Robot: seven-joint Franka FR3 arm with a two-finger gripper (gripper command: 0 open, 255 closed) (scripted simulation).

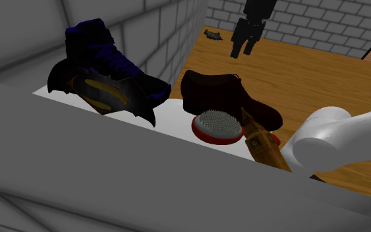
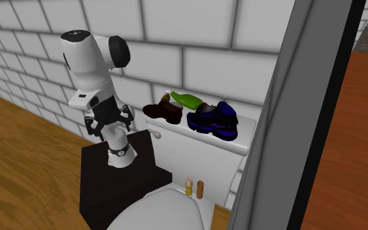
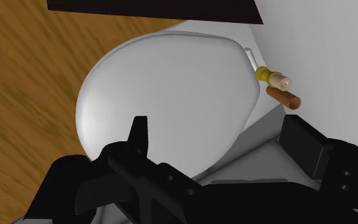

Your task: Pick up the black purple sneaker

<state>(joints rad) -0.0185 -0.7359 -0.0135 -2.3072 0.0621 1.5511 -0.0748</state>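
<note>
Plain grey ledge (image 1: 111, 165), bristly round brush (image 1: 217, 126), high-top black-purple sneaker (image 1: 101, 53) beyond

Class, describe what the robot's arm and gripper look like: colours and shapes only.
The arm is built of smooth, rounded white links with dark joints, one showing as a dark round cap on its side. The gripper is all black: a blocky body ending in two narrow fingers.

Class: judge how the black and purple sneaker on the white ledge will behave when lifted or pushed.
The sneaker probably keeps its shape: its tall ankle stands upright unsupported. That height likely makes it tip if pushed near the top. It sits close beside the brown shoe, so a shove may bump that.
</note>
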